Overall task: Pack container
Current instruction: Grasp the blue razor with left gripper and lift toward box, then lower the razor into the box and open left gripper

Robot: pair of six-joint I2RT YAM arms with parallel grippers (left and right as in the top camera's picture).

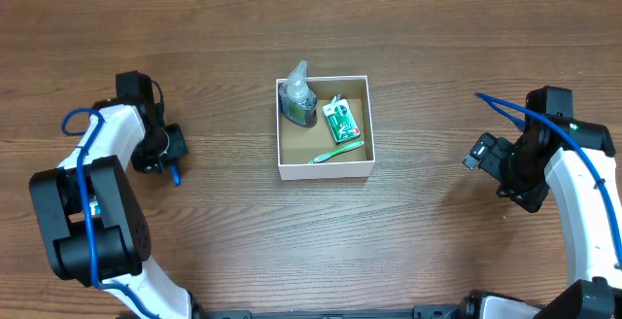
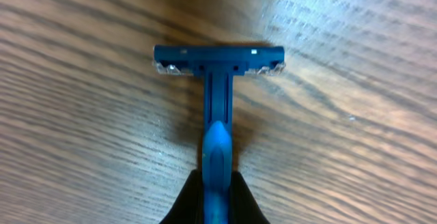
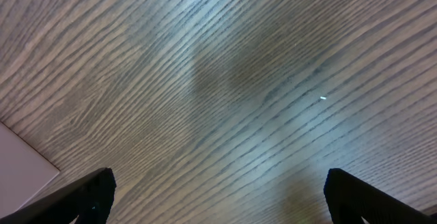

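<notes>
Now left fingers (image 2: 186,207) grip 1 razor (image 2: 217,94), right fingers (image 3: 89,193) spread; 1 container (image 1: 325,171), 3 toiletries (image 1: 341,122).

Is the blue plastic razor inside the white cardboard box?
No, the left fingers grip the blue plastic razor, away from the white box.

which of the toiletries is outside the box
The blue razor, held by the left gripper well left of the container; the soap bottle, green packet and green toothbrush all lie inside it.
</notes>
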